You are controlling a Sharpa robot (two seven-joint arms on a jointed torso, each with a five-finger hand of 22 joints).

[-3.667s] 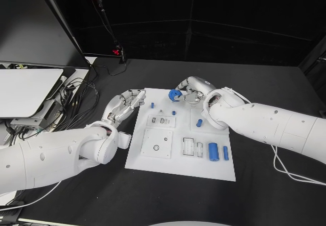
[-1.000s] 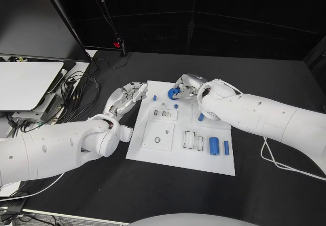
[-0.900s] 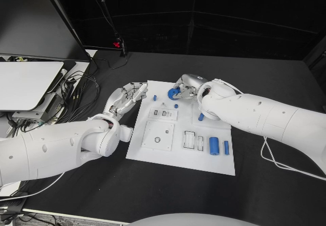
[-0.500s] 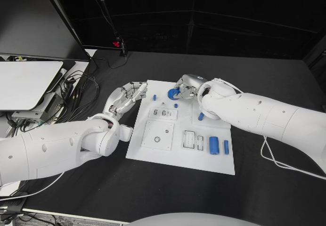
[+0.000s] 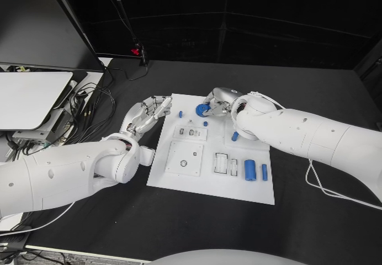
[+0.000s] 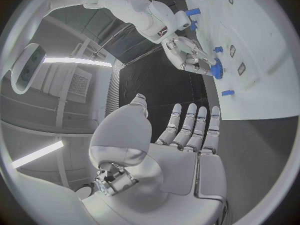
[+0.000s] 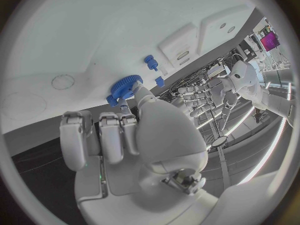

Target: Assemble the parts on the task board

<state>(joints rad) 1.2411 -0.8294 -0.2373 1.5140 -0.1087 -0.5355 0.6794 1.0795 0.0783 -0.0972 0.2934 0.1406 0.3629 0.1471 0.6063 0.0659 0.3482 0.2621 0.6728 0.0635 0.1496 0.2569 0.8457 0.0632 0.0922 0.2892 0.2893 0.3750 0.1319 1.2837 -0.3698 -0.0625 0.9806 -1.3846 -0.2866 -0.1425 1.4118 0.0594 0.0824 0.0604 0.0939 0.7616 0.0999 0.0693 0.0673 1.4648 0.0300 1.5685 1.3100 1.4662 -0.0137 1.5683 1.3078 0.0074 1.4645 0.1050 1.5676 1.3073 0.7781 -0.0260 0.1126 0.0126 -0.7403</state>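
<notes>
Little is changing since the earlier frames: the right hand [image 5: 216, 105] is still gripping the blue gear [image 5: 203, 110] over the far edge of the task board [image 5: 191, 185], which is lying mid-bench [image 5: 318, 221]. The left hand [image 5: 149, 114] (fingers spread, holding nothing) is hovering beside the board's far left corner. Smaller blue parts, among them a cylinder [image 5: 249, 170], are sitting along the board's right side.

Left hand [image 6: 187, 150] empty, fingers straight and slightly apart. Right hand [image 6: 190, 57] pinches a blue gear [image 6: 217, 69] over the white task board [image 6: 262, 50]. Small blue pegs [image 6: 227, 92] stand nearby.
</notes>
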